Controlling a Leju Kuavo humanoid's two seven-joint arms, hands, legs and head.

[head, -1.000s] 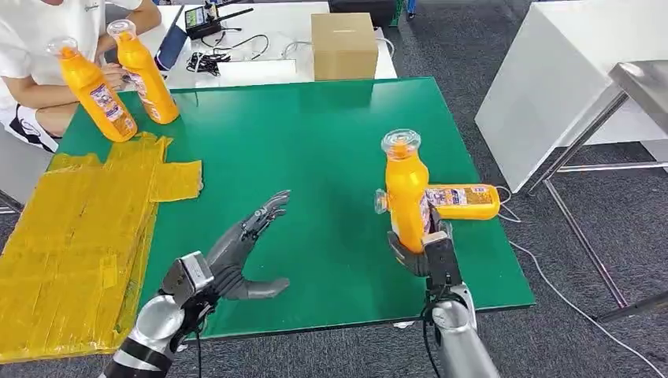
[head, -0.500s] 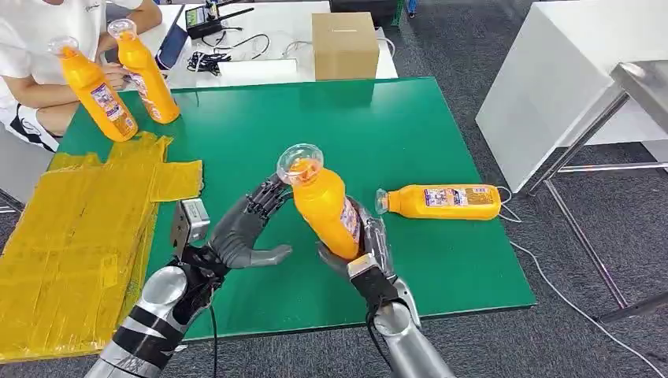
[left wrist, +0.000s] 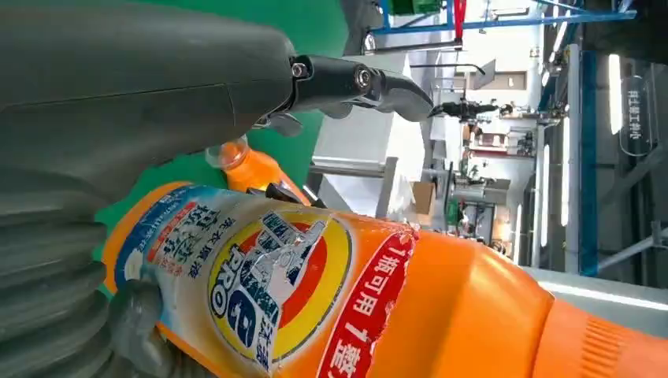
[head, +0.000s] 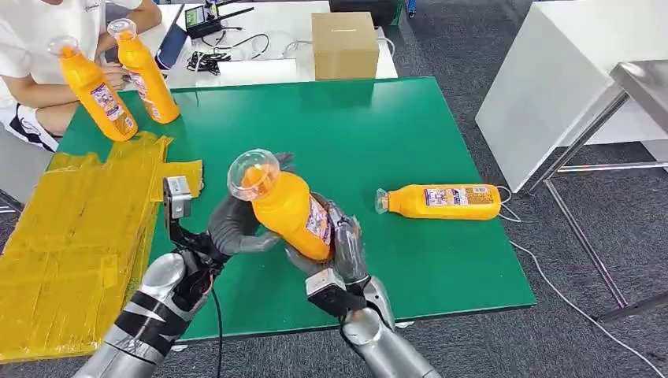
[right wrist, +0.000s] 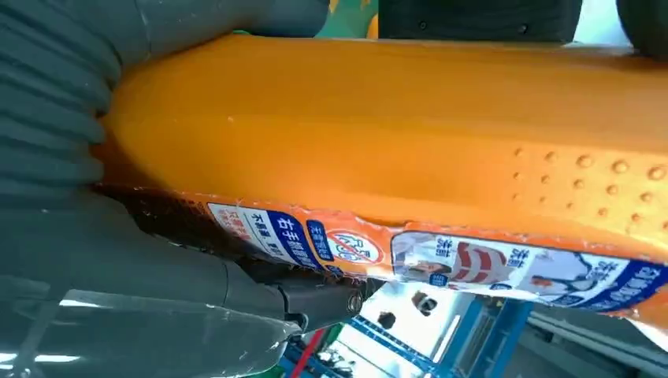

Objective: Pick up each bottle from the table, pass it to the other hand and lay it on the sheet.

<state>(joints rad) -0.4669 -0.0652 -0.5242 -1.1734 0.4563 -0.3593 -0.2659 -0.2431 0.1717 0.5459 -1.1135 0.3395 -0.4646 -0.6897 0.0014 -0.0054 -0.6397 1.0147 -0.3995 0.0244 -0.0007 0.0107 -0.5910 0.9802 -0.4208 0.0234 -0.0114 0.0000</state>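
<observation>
— orange bottle (head: 290,214), item one: where?
— above the green table (head: 378,126), tilted, clear cap toward my left. my right hand (head: 335,248) wraps its lower body; my left hand (head: 236,228) lies against its other side, thumb under it. whether the left truly grips, i cannot tell.
— item two?
— second bottle (head: 441,201), flat on the table, to my right.
— the yellow sheet (head: 75,228)?
— at the table's left, just beside my left arm.
</observation>
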